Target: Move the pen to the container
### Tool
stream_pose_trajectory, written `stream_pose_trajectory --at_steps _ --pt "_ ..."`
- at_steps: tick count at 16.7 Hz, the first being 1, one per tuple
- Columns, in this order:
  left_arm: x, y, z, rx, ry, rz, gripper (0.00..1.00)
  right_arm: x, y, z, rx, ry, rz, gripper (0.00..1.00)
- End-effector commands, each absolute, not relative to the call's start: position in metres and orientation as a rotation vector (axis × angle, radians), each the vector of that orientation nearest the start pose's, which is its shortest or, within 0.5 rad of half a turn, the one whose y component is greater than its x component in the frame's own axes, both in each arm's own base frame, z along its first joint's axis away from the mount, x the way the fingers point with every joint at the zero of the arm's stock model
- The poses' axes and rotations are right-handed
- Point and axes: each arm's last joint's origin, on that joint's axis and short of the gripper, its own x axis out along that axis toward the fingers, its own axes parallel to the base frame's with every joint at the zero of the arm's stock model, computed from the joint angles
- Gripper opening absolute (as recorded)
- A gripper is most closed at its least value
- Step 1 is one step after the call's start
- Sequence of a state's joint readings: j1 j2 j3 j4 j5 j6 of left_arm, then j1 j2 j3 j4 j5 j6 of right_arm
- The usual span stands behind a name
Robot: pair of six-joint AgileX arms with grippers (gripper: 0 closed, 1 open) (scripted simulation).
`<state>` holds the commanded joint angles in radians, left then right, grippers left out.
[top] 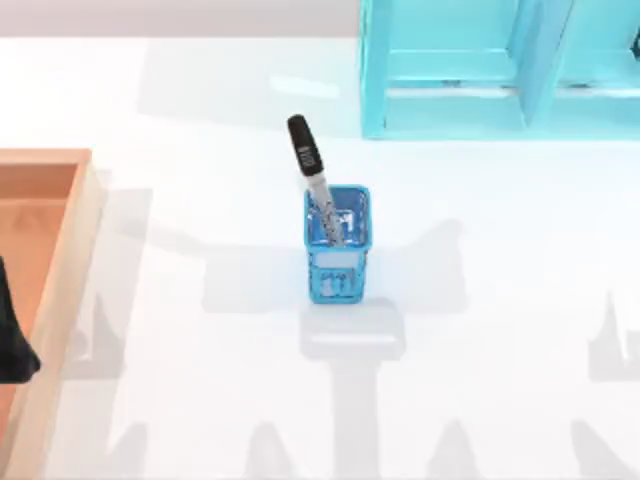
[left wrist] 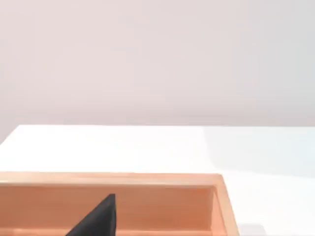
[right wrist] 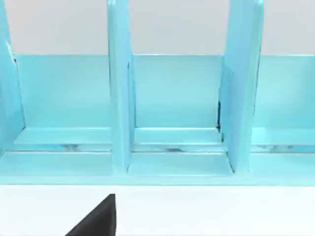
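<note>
The pen (top: 312, 176) stands in a small blue mesh cup (top: 337, 244) near the middle of the white worktop (top: 480, 330). Its black cap, with a little white label, sticks out above the cup's rim and leans toward the back and a bit to the left, while the silvery barrel runs down inside the mesh. Nothing is touching it.

The container (top: 58, 290), a shallow wooden box with a paler rim, sits at the left edge of the worktop, well apart from the cup. A dark piece of the left arm (top: 14, 340) hangs over the box's inside at the far left. In the left wrist view the same box (left wrist: 147, 179) shows its far wall and one corner, with bare wood inside, and a black wedge of the left tool (left wrist: 97, 219) pokes into the picture in front of it. I cannot tell how far that tool is open, and I cannot see anything in it.

A tall turquoise shelf unit (top: 480, 70) stands at the back right of the worktop. The right wrist view faces its open compartments (right wrist: 174, 98), split by upright dividers, and a black wedge of the right tool (right wrist: 97, 219) shows over the white worktop in front of the shelf. I cannot tell its opening either.
</note>
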<state>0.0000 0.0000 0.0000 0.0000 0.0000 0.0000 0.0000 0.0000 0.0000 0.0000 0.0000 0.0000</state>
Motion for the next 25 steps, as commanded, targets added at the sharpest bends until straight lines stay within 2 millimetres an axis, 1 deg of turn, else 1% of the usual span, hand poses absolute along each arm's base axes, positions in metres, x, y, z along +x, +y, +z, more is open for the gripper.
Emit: stream_pose_trajectory --at_steps 2,4,8,11,14,17,20,22,25 --pt "0.106 -0.001 0.16 0.0 0.0 0.0 1.0 0.106 -0.001 0.16 0.0 0.0 0.0 1.0" --pt "0.107 -0.002 0.164 -0.013 -0.01 -0.018 1.0 0.106 -0.001 0.16 0.0 0.0 0.0 1.0" --pt "0.118 -0.009 0.182 -0.078 -0.039 -0.113 1.0 0.106 -0.001 0.16 0.0 0.0 0.0 1.0" --pt "0.138 -0.019 0.193 -0.144 -0.024 -0.218 1.0 0.106 -0.001 0.16 0.0 0.0 0.0 1.0" --pt "0.168 -0.033 0.193 -0.218 0.034 -0.336 1.0 0.106 -0.001 0.16 0.0 0.0 0.0 1.0" --pt "0.199 -0.053 0.177 -0.295 0.123 -0.454 1.0 0.106 -0.001 0.16 0.0 0.0 0.0 1.0" --pt "0.225 -0.075 0.149 -0.367 0.221 -0.559 1.0 0.106 -0.001 0.16 0.0 0.0 0.0 1.0" --pt "0.236 -0.089 0.127 -0.41 0.28 -0.619 1.0 0.106 -0.001 0.16 0.0 0.0 0.0 1.0" --pt "0.246 -0.105 0.099 -0.463 0.342 -0.693 1.0 0.106 -0.001 0.16 0.0 0.0 0.0 1.0"
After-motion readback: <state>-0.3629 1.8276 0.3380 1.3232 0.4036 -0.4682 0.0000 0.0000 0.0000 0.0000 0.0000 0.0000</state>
